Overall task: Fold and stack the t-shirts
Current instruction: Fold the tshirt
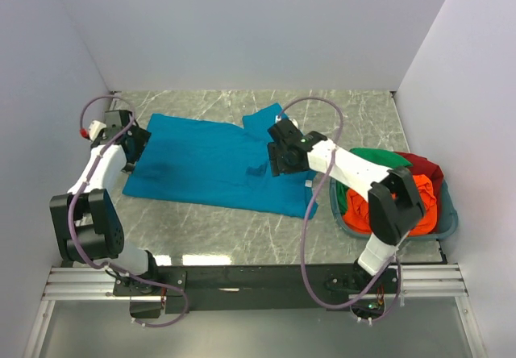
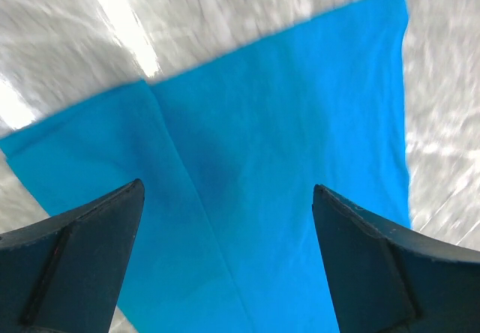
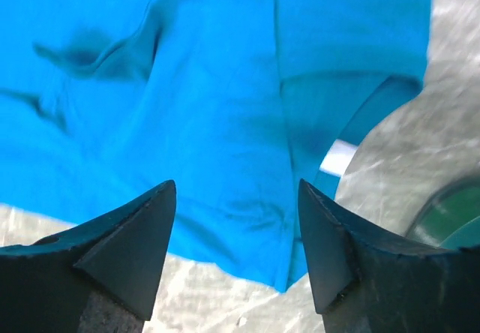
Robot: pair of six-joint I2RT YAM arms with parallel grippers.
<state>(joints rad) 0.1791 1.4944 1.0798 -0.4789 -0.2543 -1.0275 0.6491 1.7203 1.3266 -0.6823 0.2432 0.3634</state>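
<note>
Where the blue shirt (image 1: 205, 160) lies: beneath both jaws
Left jaws: open, shirt's left end
Right jaws: open, shirt's right end

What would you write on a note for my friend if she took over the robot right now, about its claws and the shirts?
Left claw: open, holding nothing, above the left part of the teal-blue t-shirt.
Right claw: open, holding nothing, above the right part of the same shirt.
Shirts: the teal-blue one lies spread out on the table. The orange-red shirt, green shirt and dark red shirt are piled in the basket on the right.
Done: one shirt laid out.
Left: fold the teal-blue shirt, then take out, fold and stack the other three.
</note>
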